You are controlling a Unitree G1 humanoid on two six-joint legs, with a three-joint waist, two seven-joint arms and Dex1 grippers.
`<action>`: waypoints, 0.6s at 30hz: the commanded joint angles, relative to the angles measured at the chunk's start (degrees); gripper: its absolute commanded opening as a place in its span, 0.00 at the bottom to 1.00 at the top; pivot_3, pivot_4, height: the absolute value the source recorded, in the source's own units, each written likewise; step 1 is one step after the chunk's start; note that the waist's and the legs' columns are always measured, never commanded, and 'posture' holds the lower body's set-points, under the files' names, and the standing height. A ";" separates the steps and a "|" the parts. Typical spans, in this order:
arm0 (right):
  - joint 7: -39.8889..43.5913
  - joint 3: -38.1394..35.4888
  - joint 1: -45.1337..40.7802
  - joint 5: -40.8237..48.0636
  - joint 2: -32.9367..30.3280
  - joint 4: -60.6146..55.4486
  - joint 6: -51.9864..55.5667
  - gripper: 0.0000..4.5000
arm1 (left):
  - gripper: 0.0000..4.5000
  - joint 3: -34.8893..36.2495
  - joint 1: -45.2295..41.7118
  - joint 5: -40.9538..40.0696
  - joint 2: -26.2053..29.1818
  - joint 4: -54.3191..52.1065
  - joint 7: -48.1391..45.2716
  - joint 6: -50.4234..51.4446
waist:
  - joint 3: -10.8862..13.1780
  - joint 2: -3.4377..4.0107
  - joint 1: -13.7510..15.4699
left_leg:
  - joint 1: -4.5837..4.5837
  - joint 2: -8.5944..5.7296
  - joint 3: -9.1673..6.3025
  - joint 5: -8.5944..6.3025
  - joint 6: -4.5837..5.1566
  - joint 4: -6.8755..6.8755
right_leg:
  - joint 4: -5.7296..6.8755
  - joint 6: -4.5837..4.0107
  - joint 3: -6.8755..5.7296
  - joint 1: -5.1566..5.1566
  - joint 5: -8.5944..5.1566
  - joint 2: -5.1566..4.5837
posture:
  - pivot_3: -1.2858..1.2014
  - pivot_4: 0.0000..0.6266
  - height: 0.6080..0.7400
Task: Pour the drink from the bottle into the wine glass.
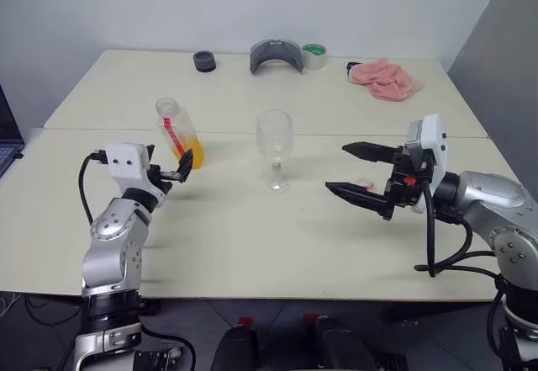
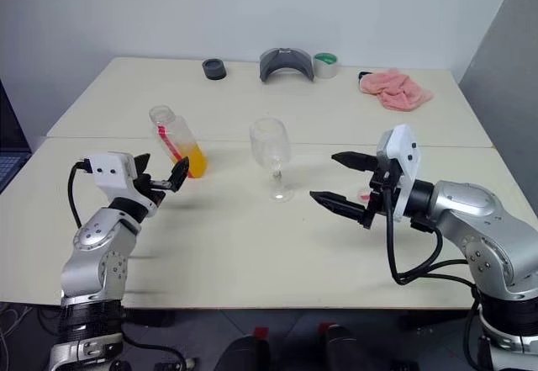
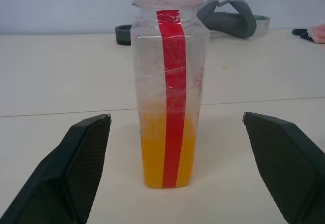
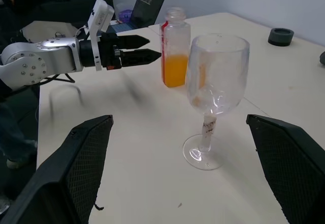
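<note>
Orange drink [image 3: 167, 158] fills the lower part of the uncapped bottle [image 1: 178, 131], upright on the table [image 1: 252, 245] left of the wine glass [image 1: 275, 148]. Left gripper [image 1: 168, 172] nearer, fingers spread wide and empty, bottle dead ahead between them; right gripper [image 1: 357, 169] also wide open, empty, facing the glass.

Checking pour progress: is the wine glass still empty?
Empty: the wine glass stands upright with no liquid in its bowl; the orange drink sits in the bottle.

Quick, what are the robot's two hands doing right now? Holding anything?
Left gripper: open, holding nothing, jaws lined up on the small clear plastic bottle of orange drink.
Right gripper: open, holding nothing, beside the clear stemmed wine glass.
</note>
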 commanded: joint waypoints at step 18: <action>-0.85 -3.36 -0.48 6.77 -3.92 -3.50 0.12 1.00 | 1.00 -0.98 -9.70 3.17 0.45 14.80 -2.79 -9.46 | 0.00 0.00 0.46 | -0.03 -0.01 -0.01 0.00 0.00 0.03 | 0.00 0.00 -0.01 0.00 0.00 -0.03 | 0.52 0.24 1.00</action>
